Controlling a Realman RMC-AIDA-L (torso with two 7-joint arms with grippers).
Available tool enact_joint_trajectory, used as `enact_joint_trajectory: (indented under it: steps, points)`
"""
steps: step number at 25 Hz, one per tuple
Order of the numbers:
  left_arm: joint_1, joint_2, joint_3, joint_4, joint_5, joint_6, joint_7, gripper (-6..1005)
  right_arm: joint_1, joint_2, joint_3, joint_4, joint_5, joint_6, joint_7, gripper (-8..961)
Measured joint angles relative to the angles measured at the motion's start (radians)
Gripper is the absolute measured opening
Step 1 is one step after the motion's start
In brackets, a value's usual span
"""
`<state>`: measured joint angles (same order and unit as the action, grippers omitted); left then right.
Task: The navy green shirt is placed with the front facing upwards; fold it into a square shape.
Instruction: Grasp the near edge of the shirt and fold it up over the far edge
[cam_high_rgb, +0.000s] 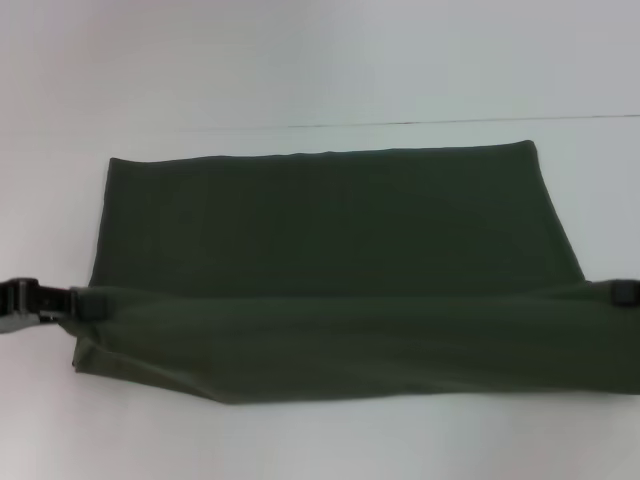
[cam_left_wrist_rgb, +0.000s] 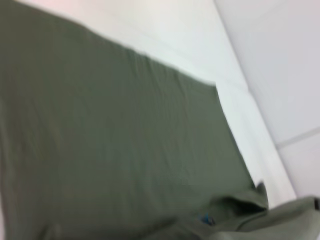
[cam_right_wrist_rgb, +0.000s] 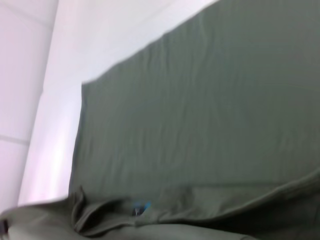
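The navy green shirt lies spread wide on the white table, its near part doubled over into a long raised band that runs side to side. My left gripper is shut on the left end of that band. My right gripper pinches the right end at the picture's edge. In the left wrist view the shirt fills most of the picture, with a small blue label beside a lifted fold. The right wrist view shows the shirt and the same label. No print is visible.
The white table reaches beyond the shirt on the far side, where a thin dark seam line crosses it. A bare strip of table lies in front of the shirt's near edge.
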<state>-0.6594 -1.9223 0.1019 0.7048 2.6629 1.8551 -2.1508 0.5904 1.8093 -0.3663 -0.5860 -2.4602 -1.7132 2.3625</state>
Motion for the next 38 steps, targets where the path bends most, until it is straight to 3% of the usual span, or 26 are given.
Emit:
enact_joint_trajectory:
  steps: [6,18,24,29,34,38]
  points:
    - [0.036,-0.006,-0.023,-0.010,-0.093,-0.064,-0.004,85,-0.034,0.020,0.003,0.009,0.108,0.093,-0.003,72]
    - [0.057,-0.039,-0.022,-0.092,-0.222,-0.230,0.027,84,-0.036,0.100,0.005,0.030,0.251,0.280,-0.063,71]
    - [0.054,-0.050,-0.021,-0.119,-0.282,-0.308,0.041,83,-0.032,0.119,0.000,0.032,0.340,0.370,-0.087,72]
    - [0.044,-0.069,-0.020,-0.144,-0.328,-0.375,0.067,82,-0.025,0.132,0.000,0.045,0.394,0.446,-0.114,72]
    - [0.030,-0.101,-0.019,-0.161,-0.376,-0.462,0.110,84,-0.006,0.141,-0.002,0.089,0.458,0.525,-0.167,71]
    - [0.020,-0.122,-0.019,-0.164,-0.416,-0.519,0.137,87,0.011,0.166,-0.004,0.095,0.512,0.587,-0.215,71]
